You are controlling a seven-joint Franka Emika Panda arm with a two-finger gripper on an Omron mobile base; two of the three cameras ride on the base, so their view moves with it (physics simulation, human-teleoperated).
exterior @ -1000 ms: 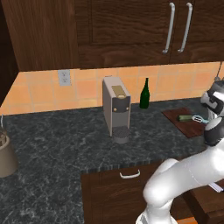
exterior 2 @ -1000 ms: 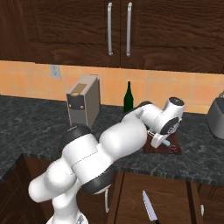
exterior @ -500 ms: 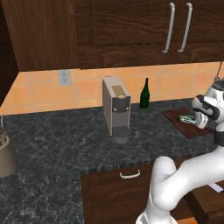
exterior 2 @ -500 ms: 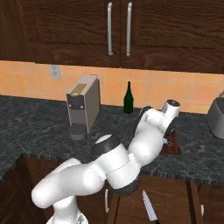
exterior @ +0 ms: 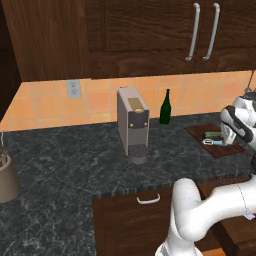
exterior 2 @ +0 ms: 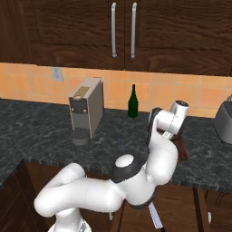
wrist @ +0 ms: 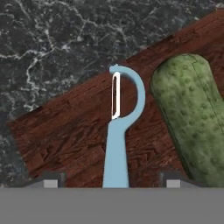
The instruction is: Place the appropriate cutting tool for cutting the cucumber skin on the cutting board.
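Peeler [wrist: 117,144] blade detail shows between the tool's [wrist: 109,183] parted fingertips.

Ahead of my fingers, a light-blue peeler [wrist: 117,144] lies on reddish-brown board [wrist: 65,127]; beside it, mottled dark green cucumber [wrist: 192,118]; beyond, black white-veined counter [wrist: 57,43].

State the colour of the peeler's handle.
Light blue, clearest in the hand view, where the peeler lies on the reddish-brown cutting board.
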